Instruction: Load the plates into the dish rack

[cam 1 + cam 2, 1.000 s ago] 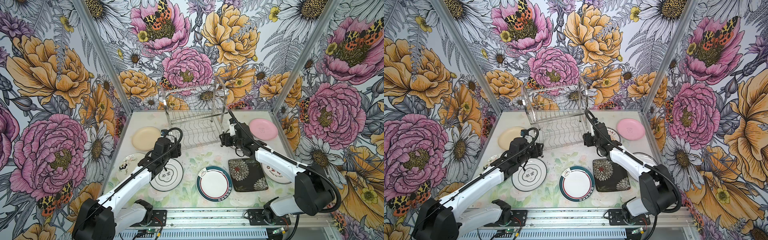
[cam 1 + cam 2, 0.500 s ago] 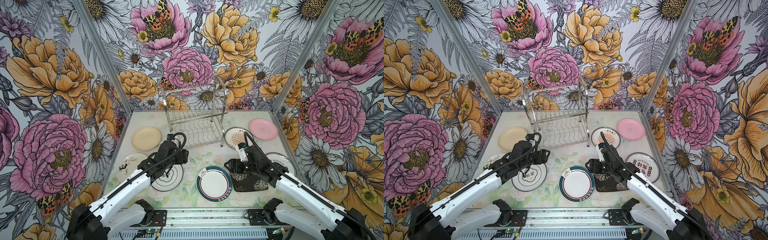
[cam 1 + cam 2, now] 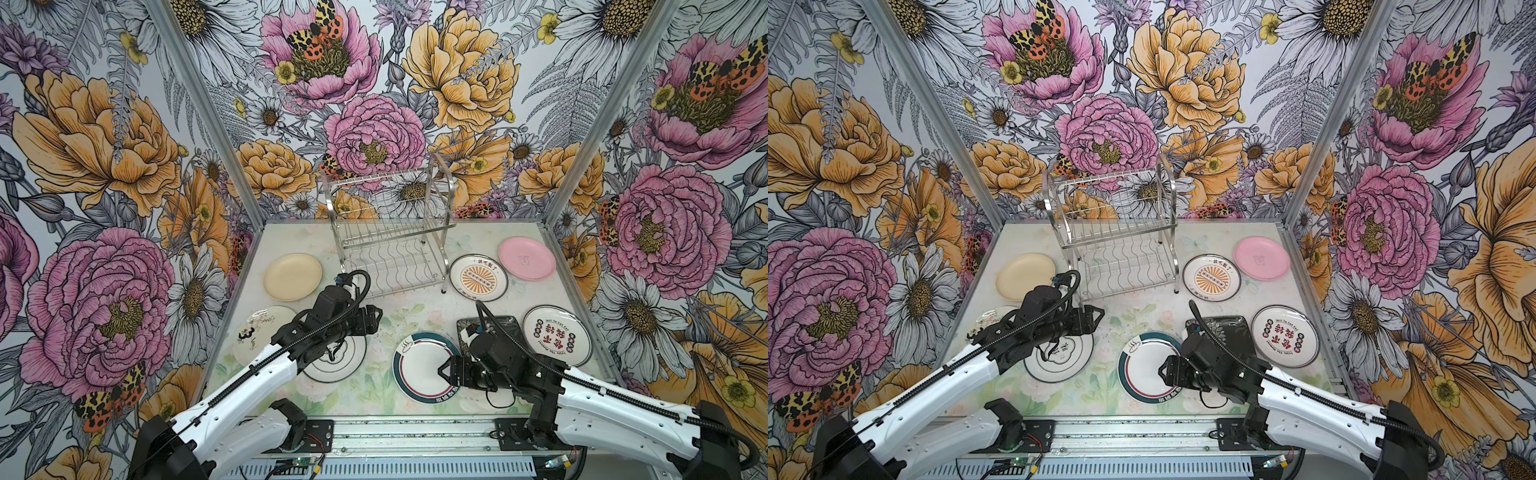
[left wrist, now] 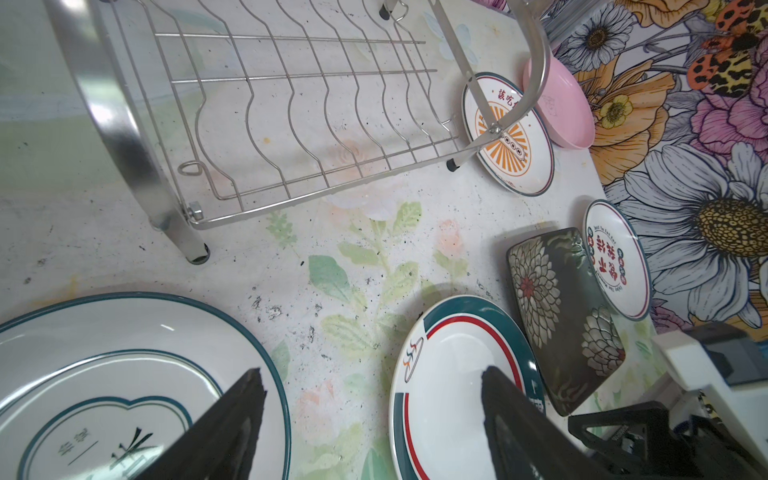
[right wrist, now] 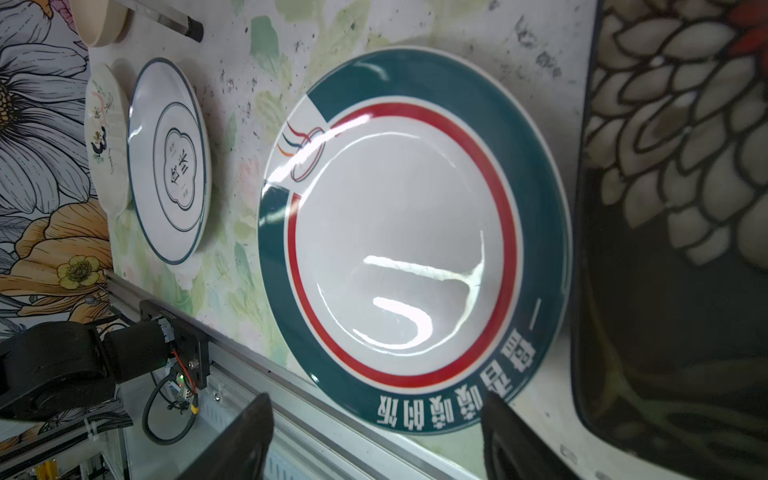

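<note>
Both top views: my left gripper (image 3: 377, 319) and right gripper (image 3: 444, 370) hang released and empty above the counter (image 3: 399, 316). The dish rack (image 3: 395, 249) stands bare at the back, nothing loaded.

Left wrist view: the rack's arched frame (image 4: 120, 124) sits near, and a wide swing could knock it.

Right wrist view: the teal-rimmed plate (image 5: 415, 232) lies flat just beside the black square floral plate (image 5: 673, 208). A grab at that glossy rim may slip or shove the neighbour.

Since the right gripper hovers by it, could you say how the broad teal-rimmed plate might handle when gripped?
The teal-rimmed plate shows sharp glare, so probably slippery. It lies flat on the table, so pinching its rim may be awkward. Looks ceramic: likely rigid, breakable.
</note>
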